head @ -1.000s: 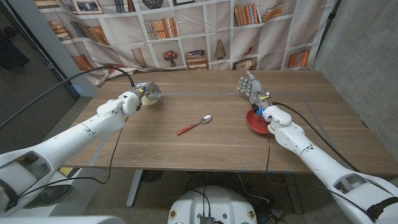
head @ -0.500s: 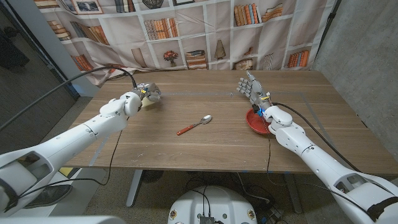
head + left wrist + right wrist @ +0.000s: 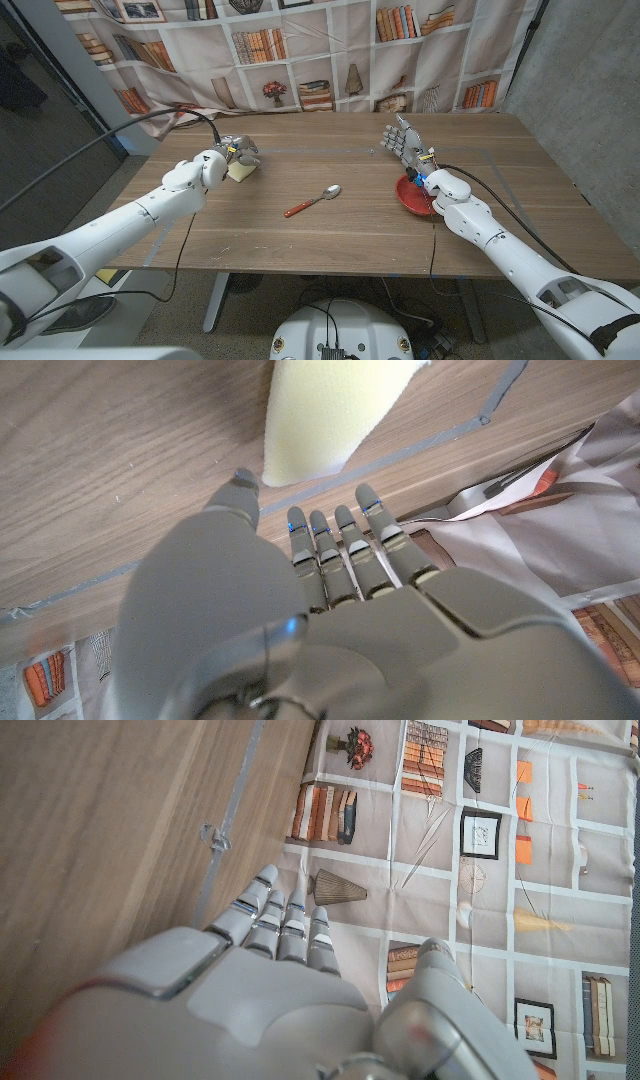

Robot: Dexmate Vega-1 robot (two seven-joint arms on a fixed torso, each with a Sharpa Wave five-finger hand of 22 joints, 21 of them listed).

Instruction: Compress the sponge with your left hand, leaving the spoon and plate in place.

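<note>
Wooden table (image 3: 330, 225) – sponge (image 3: 240, 171), spoon (image 3: 312, 201), red plate (image 3: 410, 196), bookshelf-print backdrop (image 3: 300, 50)

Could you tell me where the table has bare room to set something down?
The widest bare stretch lies along the near edge of the table, in front of the spoon. Another runs along the far edge between the left hand at the sponge and the right hand. It is crowded around the red plate under the right arm.
</note>
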